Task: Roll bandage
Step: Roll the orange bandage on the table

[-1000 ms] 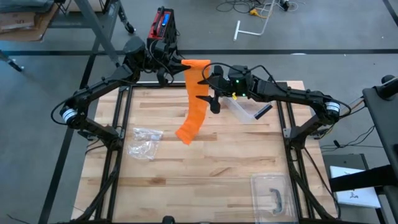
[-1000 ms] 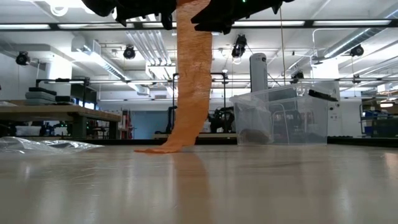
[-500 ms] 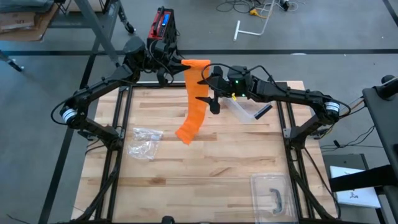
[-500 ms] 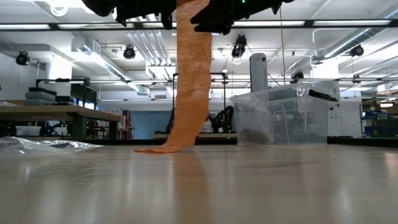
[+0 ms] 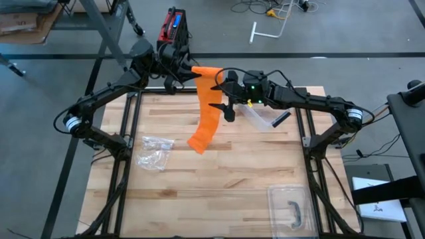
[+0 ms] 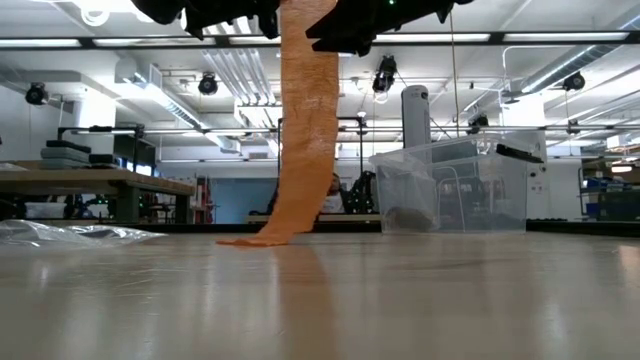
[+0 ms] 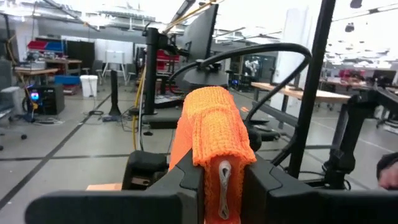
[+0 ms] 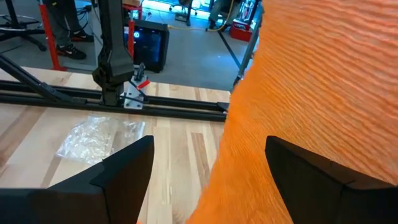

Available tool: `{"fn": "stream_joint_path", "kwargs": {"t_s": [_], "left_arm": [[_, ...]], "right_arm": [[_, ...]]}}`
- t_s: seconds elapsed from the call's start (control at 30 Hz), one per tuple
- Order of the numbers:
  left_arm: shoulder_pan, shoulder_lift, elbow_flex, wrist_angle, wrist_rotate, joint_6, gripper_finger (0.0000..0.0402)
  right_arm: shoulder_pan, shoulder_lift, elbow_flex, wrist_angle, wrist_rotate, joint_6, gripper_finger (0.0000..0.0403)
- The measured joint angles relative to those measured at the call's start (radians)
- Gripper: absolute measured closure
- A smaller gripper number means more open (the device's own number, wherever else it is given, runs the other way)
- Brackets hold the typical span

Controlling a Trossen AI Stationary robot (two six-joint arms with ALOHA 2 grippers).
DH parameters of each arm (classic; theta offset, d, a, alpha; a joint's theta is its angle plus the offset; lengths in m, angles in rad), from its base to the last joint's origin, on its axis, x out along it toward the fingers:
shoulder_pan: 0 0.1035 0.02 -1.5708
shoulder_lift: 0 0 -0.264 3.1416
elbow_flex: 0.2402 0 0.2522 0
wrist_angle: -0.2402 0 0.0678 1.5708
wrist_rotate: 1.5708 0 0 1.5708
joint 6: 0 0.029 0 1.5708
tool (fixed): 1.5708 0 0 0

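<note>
Left pincer: raised over the table's far edge, fingers pressed tight on the top end of the orange bandage.
Right pincer: spread wide, just beside the hanging strip; in its wrist view the two dark fingers stand either side of one edge of the bandage without gripping it.
Bandage: hangs from the left pincer as a long strip, lower end lying folded on the wooden table.
Writing: none readable on any object.
Plastic bag: crumpled, clear, on the table well apart from the strip.
Clear bin: stands on the right side of the table's far edge.
Clear lid: lies near the front right corner.
</note>
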Motion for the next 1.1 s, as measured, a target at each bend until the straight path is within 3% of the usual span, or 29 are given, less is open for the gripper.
{"fn": "stream_joint_path", "kwargs": {"t_s": [0.27, 0.43, 0.7, 0.9, 1.1], "left_arm": [[0.008, -0.001, 0.000, -0.006, 0.030, 0.105, 0.0354], [0.042, -0.002, 0.000, -0.025, 0.031, 0.195, 0.0354], [0.063, -0.016, 0.000, -0.251, 0.000, 0.641, 0.0359], [0.061, -0.031, 0.000, -0.268, 0.031, 0.788, 0.0360], [0.058, -0.053, 0.000, -0.299, 0.067, 0.964, 0.0360]], "right_arm": [[0.000, 0.000, 0.000, 0.001, 0.000, 0.025, 0.0115], [0.005, -0.007, 0.000, -0.002, -0.001, 0.222, 0.0122], [0.008, -0.119, -0.001, 0.000, -0.030, 0.332, 0.0122], [0.021, -0.229, -0.041, 0.004, -0.022, 0.330, 0.0112], [0.017, -0.263, -0.130, 0.161, 0.105, 0.445, 0.0113]]}}
